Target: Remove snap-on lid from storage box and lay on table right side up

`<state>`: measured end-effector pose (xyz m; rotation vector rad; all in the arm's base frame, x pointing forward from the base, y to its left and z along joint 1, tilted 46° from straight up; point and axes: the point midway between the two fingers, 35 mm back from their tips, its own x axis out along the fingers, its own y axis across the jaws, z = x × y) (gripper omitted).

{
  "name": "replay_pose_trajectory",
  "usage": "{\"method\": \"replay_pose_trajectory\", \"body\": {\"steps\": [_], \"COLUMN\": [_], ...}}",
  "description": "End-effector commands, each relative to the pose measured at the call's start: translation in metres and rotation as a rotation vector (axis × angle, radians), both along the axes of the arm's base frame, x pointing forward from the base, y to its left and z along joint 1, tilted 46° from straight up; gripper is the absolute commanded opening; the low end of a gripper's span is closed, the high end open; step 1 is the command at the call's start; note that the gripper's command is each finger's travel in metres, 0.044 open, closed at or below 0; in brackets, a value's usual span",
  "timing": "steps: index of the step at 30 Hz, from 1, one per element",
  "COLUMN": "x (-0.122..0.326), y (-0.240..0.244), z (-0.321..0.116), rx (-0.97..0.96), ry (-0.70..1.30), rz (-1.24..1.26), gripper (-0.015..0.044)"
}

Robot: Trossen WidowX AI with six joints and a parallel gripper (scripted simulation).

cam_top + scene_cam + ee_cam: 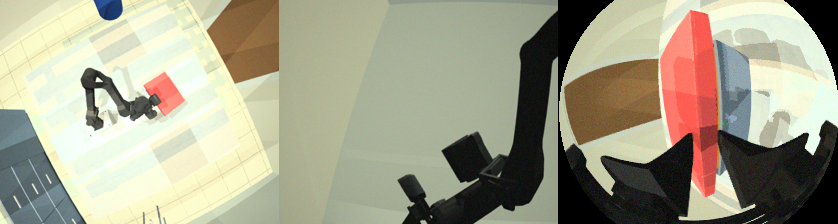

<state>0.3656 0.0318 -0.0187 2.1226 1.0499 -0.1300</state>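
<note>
The red lid is a flat oblong with a shallow rim. The blue-grey storage box is beside the lid's underside in the wrist view; from above, the lid hides nearly all of it. A thin pale and yellowish line shows between lid and box in the wrist view; I cannot tell whether they still touch anywhere. My gripper is shut on the lid's rim, one black finger on each side. In the top view the wrist parts hide the fingertips, at the lid's lower-left edge. The exterior view shows neither lid nor box.
The pale patterned table carries the arm's base, left of the lid. A blue rounded object is at the top. A dark cabinet is at the lower left, and a brown surface lies beyond the table.
</note>
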Motion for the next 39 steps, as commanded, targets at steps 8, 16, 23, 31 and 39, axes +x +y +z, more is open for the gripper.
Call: {"method": "replay_pose_trajectory", "body": {"steps": [8,16,23,31,39], "x": [0.009,0.014,0.020,0.027,0.035], "y": [-0.012,-0.018,-0.024,-0.030,-0.035], "z": [0.015,0.023,0.030,0.038,0.046], "rx": [-0.004,-0.005,-0.005,-0.006,-0.006], "ry": [-0.017,-0.017,-0.017,-0.018,-0.018], "rz": [-0.003,-0.003,-0.003,-0.003,-0.003], "gripper": [0.0000,0.0000,0.0000,0.0000,0.0000]}}
